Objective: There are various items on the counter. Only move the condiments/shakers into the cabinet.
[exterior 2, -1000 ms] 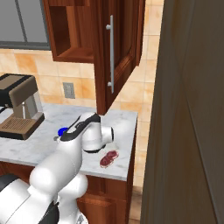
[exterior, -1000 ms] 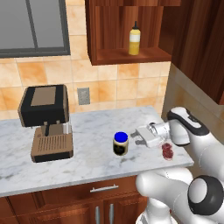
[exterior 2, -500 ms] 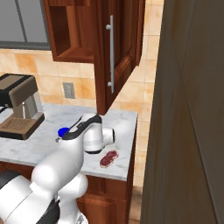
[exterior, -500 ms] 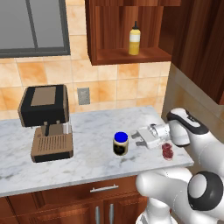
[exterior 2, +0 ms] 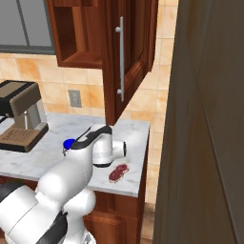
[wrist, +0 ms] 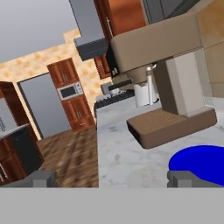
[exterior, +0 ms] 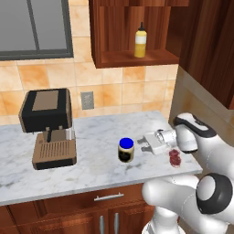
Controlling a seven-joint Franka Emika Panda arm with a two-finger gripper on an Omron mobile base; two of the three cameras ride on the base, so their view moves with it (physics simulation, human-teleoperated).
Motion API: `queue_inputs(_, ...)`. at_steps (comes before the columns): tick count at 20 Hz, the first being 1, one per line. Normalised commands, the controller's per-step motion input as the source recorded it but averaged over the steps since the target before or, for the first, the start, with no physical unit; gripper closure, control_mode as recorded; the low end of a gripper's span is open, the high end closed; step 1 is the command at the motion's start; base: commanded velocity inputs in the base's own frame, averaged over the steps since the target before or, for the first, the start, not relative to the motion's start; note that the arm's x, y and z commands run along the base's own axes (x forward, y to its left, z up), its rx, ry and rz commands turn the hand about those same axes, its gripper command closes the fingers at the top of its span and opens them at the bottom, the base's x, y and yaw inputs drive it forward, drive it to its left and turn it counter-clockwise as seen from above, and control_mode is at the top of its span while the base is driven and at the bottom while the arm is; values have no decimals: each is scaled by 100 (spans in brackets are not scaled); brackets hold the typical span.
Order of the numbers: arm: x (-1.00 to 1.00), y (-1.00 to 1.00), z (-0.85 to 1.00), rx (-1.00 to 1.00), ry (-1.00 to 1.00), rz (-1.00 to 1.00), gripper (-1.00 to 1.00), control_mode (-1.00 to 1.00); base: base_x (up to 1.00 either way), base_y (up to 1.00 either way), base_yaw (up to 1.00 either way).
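The blue-lidded jar (exterior: 125, 150) stands upright on the marbled counter (exterior: 91, 169). My gripper (exterior: 142, 143) lies level just right of it, pointing at it, open and holding nothing. In the hand view the jar's blue lid (wrist: 201, 164) sits low on the right, beside the right fingertip (wrist: 183, 177). The yellow squeeze bottle (exterior: 140, 41) stands on the shelf of the open cabinet (exterior: 123, 57). The dark-red lumpy object (exterior: 175, 157) lies on the counter under my wrist. The small black shaker is out of view.
A brown and black coffee machine (exterior: 48, 128) stands at the counter's left. The cabinet door (exterior 2: 126, 62) hangs open above the counter's right end. A tall dark wood panel (exterior 2: 209, 119) bounds the right side. Drawers (exterior: 107, 199) run below the counter.
The hand has barely moved and is no nearer the jar. The jar, the bottle and the red object have not moved.
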Motion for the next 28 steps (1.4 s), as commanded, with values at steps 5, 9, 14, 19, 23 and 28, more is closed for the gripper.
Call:
queue_inputs(5,34,0,-11,-1,0,0,-100,-100,0,0,0)
queue_inputs(9,24,0,-14,0,0,0,-100,-100,0,0,0)
queue_inputs(14,20,0,-18,0,0,0,-100,-100,0,0,0)
queue_inputs(19,21,0,-20,-1,0,0,-100,-100,0,0,0)
queue_inputs(23,20,0,-18,0,0,0,-100,-100,0,0,0)
queue_inputs(28,19,0,-21,-1,0,0,-100,-100,0,0,0)
